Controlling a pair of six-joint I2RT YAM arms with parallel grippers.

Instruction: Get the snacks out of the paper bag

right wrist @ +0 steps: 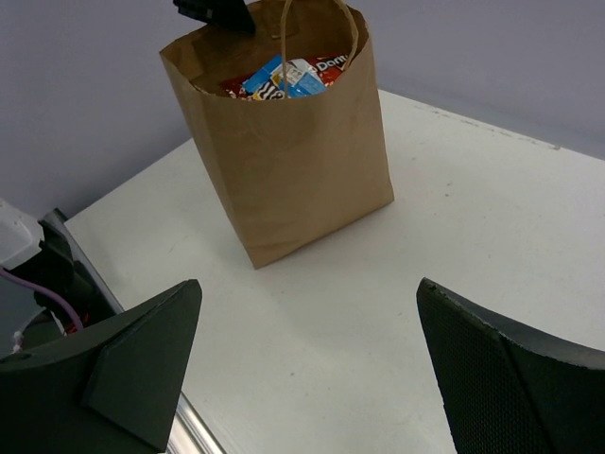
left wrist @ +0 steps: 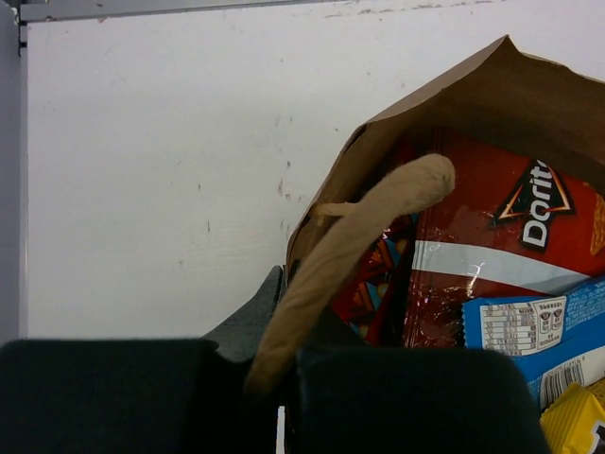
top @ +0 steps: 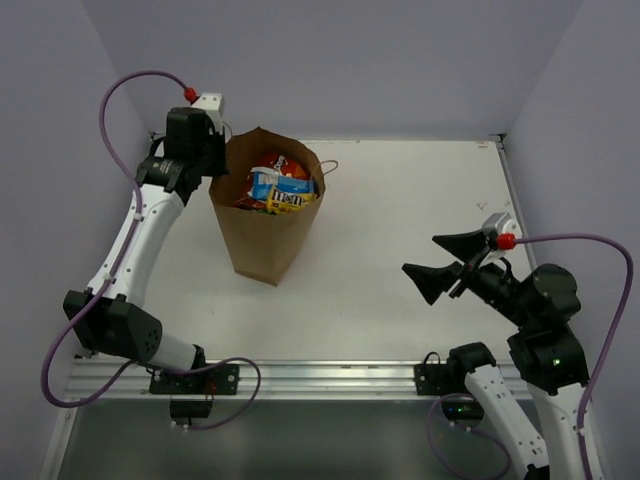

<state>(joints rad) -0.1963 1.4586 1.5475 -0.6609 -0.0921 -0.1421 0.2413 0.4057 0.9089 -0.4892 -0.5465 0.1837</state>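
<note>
Several glossy snacks fill the open mouth of the paper bag, which I see standing upright on the white table, toward the left rear and well apart from the right arm. It is plain brown kraft paper, tall and rectangular, narrowing toward its base in the overhead view, with creased walls and a slightly ragged rim. From the left wrist camera I can read an orange-red Doritos packet pressed against the inner wall, a pale band crossing its lower part. Below it lies a blue packet with a white printed panel, and a yellow packet shows in the corner. All the packets sit inside the bag; none lies on the table. The left gripper is at the bag's left rim, its jaws closed tight on a twisted paper handle, which rises at a slant from between the dark fingers to the inside of the bag wall. The other handle stands up free as a loop on the opposite rim. The right gripper hangs above the table's right side, facing the bag, its jaws spread wide and holding nothing.
</note>
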